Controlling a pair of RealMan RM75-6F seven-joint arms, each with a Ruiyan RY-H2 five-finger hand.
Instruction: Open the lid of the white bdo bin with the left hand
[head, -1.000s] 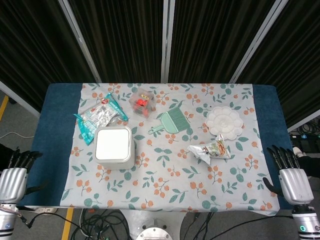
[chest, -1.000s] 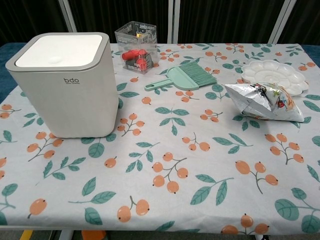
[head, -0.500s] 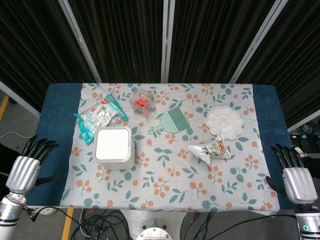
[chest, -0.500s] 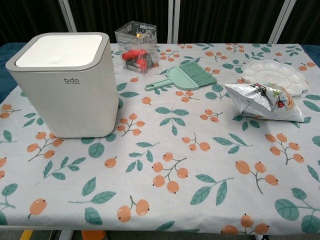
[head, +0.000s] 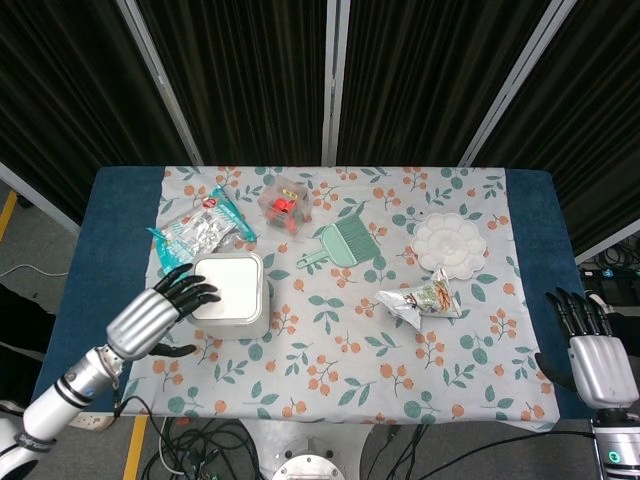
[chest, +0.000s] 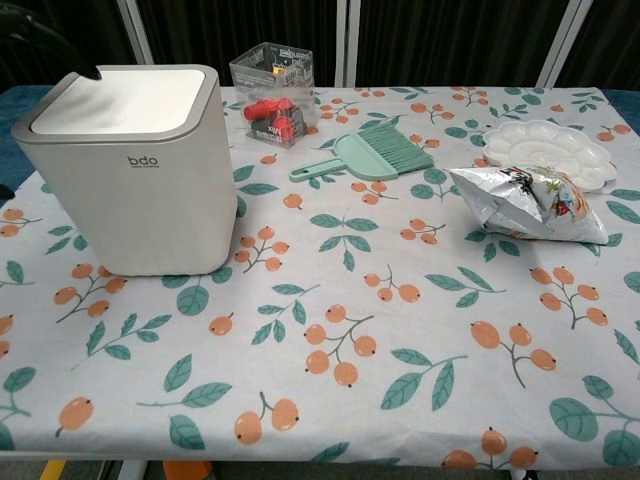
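Sitting shut, white bdo bin (chest: 140, 175)

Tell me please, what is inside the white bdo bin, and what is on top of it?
The inside cannot be seen: the lid of the white bdo bin is closed. On top, only the left hand fingertips reach over the lid's left edge; whether they touch it is unclear.

White lid (head: 228, 285) on a pale grey bin (chest: 150, 200), black "bdo" lettering. Cloth (chest: 350, 330) white with orange berries, teal leaves. Mint-green brush (head: 343, 243). White palette (head: 449, 245). Silver snack bag (chest: 525, 205). Silver left hand (head: 150, 315), black fingers (head: 190, 288).
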